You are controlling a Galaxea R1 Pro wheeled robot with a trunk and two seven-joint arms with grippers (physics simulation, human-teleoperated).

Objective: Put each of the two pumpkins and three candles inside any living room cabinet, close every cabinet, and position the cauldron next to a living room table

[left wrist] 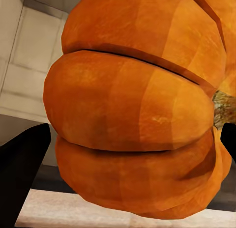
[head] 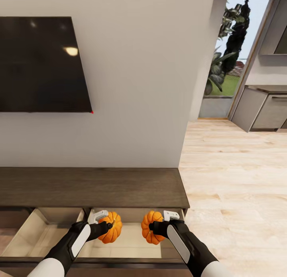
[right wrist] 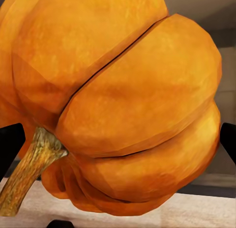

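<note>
The long dark brown cabinet [head: 91, 187] stands against the wall with two drawers pulled out toward me, their insides pale beige. Over the right-hand open drawer [head: 127, 245] hang both pumpkins. My left gripper [head: 108, 225] is shut on one orange pumpkin [head: 114, 232]. My right gripper [head: 154, 228] is shut on the other pumpkin [head: 149, 220]. The left wrist view looks closely at its pumpkin [left wrist: 132, 110] between black fingers [left wrist: 22, 169]. In the right wrist view the other pumpkin [right wrist: 128, 100] has its tan stem [right wrist: 29, 169] pointing to one side.
A black TV [head: 40, 64] hangs on the white wall above the cabinet. The left open drawer [head: 44, 233] shows a bare beige inside. Light wood floor [head: 235, 189] stretches to the right, toward a glass door with plants [head: 229, 50] and grey kitchen units [head: 263, 108].
</note>
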